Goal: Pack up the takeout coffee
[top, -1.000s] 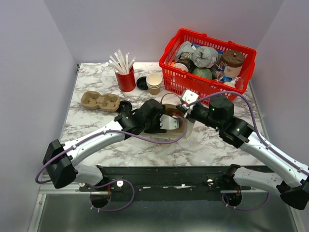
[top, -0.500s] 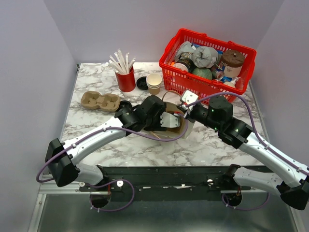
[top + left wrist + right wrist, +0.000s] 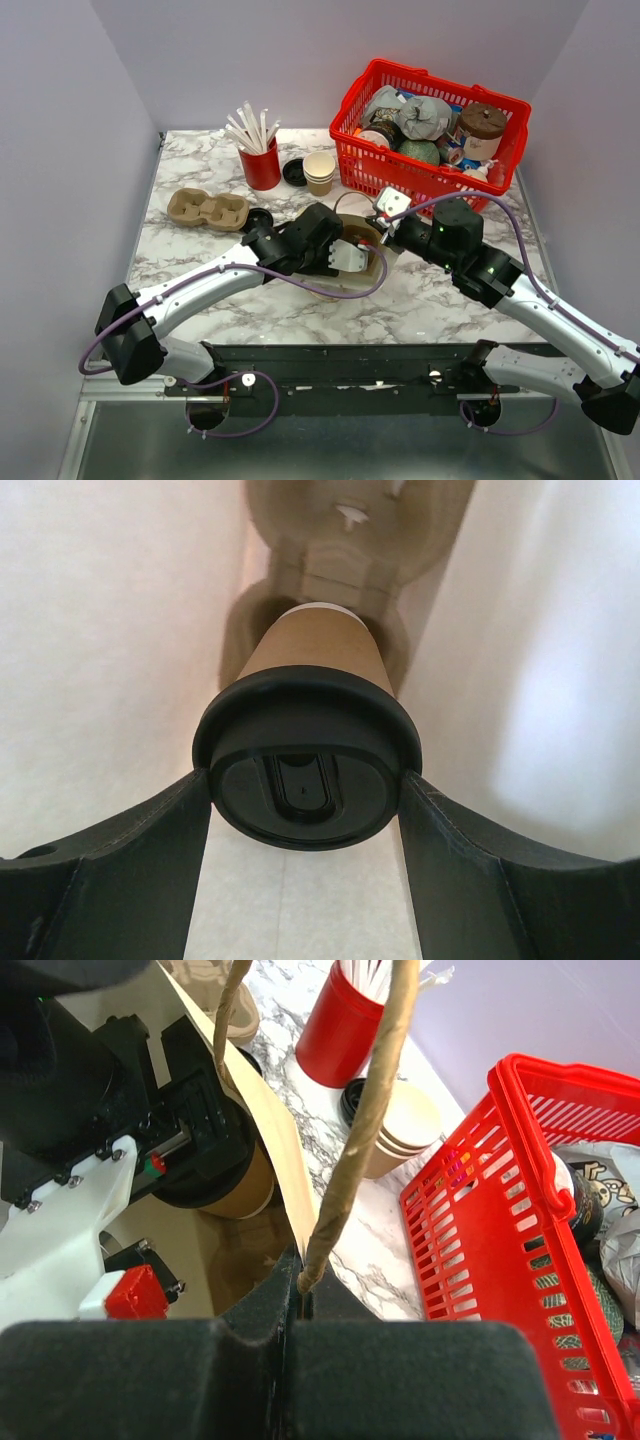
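The takeout coffee (image 3: pixel 320 650), a brown kraft cup with a black lid (image 3: pixel 305 780), is inside the brown paper bag (image 3: pixel 378 262). My left gripper (image 3: pixel 305 800) is shut on it, with both fingers (image 3: pixel 130 860) pressed against the lid's sides. The cup's base points at a slot of the pulp carrier (image 3: pixel 350 540) deeper in the bag. In the right wrist view the cup (image 3: pixel 240 1195) shows behind the bag's wall (image 3: pixel 270 1150). My right gripper (image 3: pixel 300 1295) is shut on the bag's rim beside its twisted handle (image 3: pixel 370 1110). From above, my left gripper (image 3: pixel 345 252) reaches into the bag's mouth and my right gripper (image 3: pixel 385 222) holds its far edge.
A red basket (image 3: pixel 430 130) full of items stands at the back right. A red cup of straws (image 3: pixel 261 165), stacked cream cups (image 3: pixel 320 172) and a black lid (image 3: pixel 294 172) stand behind the bag. A pulp carrier (image 3: pixel 208 210) and another lid (image 3: pixel 259 218) lie at the left.
My left wrist has shifted slightly in the bag's mouth with the cup still in it. The right gripper has kept its hold on the bag.
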Controlling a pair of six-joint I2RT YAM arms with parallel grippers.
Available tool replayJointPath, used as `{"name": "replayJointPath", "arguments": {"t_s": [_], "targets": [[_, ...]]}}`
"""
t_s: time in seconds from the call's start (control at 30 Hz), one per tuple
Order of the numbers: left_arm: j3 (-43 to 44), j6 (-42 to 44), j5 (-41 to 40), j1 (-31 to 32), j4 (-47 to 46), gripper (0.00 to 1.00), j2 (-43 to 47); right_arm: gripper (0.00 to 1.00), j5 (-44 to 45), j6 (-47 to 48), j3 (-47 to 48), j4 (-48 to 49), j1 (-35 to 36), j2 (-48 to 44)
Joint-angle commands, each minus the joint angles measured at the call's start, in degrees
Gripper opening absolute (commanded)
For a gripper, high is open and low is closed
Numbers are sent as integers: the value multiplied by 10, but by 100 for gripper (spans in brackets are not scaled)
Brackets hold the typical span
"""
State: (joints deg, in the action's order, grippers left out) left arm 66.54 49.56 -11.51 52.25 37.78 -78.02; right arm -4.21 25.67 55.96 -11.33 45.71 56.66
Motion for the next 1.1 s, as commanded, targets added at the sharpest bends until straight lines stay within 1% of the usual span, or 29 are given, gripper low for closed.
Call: {"name": "replayJointPath", "arguments": {"t_s": [0.0, 0.3, 0.47, 0.77, 0.87, 1.07], "targets": [[-13, 9, -33, -2, -8, 0, -11, 1, 5, -1, 6, 29, 3, -12], [-20, 22, -60, -2, -40, 0, -7, 1, -18, -6, 9, 12, 3, -9], [-17, 38, -88, -2, -46, 0, -6, 0, -20, -26, 11, 6, 3, -6], [-2, 62, -102, 0, -60, 0, -34, 0, -30, -69, 20, -5, 3, 2], [-3, 59, -97, 0, -69, 0, -40, 0, -32, -68, 18, -4, 3, 0], [-12, 27, -62, -4, -85, 0, -58, 0, -44, -73, 18, -6, 4, 2]]}}
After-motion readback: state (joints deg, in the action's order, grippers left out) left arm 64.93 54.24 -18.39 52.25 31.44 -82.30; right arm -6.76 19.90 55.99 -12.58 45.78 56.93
